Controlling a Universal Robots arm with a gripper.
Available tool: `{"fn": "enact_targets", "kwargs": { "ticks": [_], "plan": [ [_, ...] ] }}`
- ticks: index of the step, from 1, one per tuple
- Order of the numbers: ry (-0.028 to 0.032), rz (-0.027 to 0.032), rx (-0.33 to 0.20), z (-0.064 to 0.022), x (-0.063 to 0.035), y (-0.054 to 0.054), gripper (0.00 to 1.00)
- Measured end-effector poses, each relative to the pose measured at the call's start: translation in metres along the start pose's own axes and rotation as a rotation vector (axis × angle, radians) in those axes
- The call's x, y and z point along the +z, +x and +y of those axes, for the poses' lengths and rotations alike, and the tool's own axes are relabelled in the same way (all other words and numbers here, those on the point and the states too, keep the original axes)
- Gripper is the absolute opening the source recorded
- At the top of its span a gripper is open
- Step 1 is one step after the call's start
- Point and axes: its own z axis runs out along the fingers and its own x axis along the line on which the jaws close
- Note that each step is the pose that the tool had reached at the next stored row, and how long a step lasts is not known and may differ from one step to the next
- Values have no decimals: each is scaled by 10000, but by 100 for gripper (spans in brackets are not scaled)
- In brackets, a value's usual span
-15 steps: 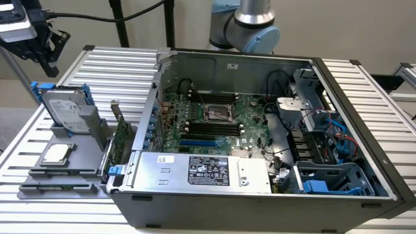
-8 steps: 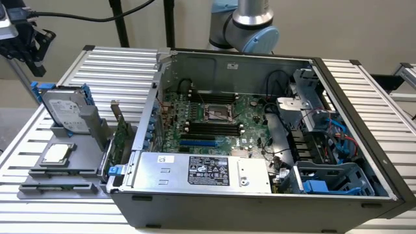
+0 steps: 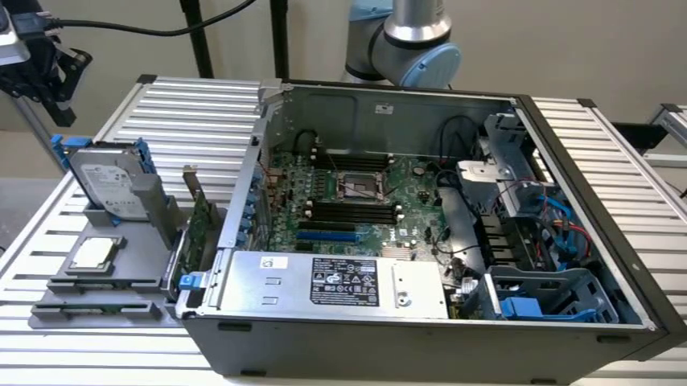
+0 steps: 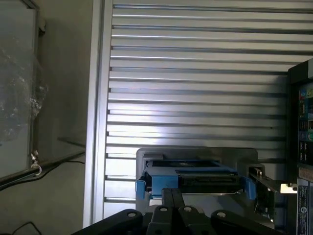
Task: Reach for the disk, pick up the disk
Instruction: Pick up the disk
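While the closed, empty pincer (image 4: 172, 198) hangs above the disk (image 3: 108, 186), which stands upright in a grey holder (image 3: 161, 211) on the worktop (image 3: 193, 112), the reach looks partway done, the pickup untouched

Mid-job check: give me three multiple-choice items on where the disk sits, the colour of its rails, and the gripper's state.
1. Where is the disk?
A. upright in the grey holder beside the case
B. inside the case
C. on top of the case

2. Its rails are:
A. red
B. blue
C. yellow

3. The gripper is:
A. open wide
B. shut on the disk
C. shut, holding nothing

Answers:
1 A: the disk stands in the holder at the exterior view's left of the case.
2 B: blue plastic frames it.
3 C: the fingers meet, and the disk sits in its holder.
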Motion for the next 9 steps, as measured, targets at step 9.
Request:
{"fn": "enact_targets", "kwargs": {
  "ticks": [9],
  "plan": [
    [1,8,-176,0,0,1,11]
  ]
}}
